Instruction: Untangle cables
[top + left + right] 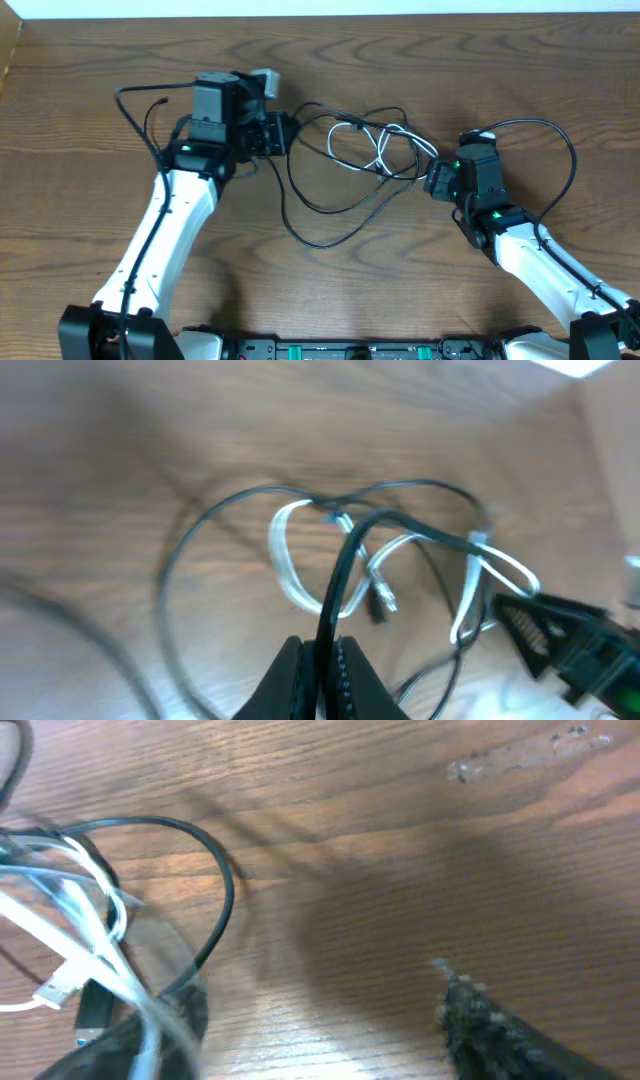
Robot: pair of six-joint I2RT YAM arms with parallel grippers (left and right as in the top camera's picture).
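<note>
Grip on the left, spread jaws on the right, tangle between.

Our left gripper (320,675) pinches a black cable (345,560) that runs straight off its fingertips into the tangle. Our right gripper (437,178) has its jaws apart, strands by one finger and nothing clamped that we can see. The cables (365,150) lie on the table (330,290) between both arms, spread left to right, with the knot nearer the right gripper. They are thin black loops wound about one white cord (285,555).

A brown wood-grain table (400,270) carries a loose tangle of cables (365,150) near its middle, closer to the far edge. A white cable (282,560) loops among thin black ones, and one black loop (320,225) trails toward the near edge.
</note>
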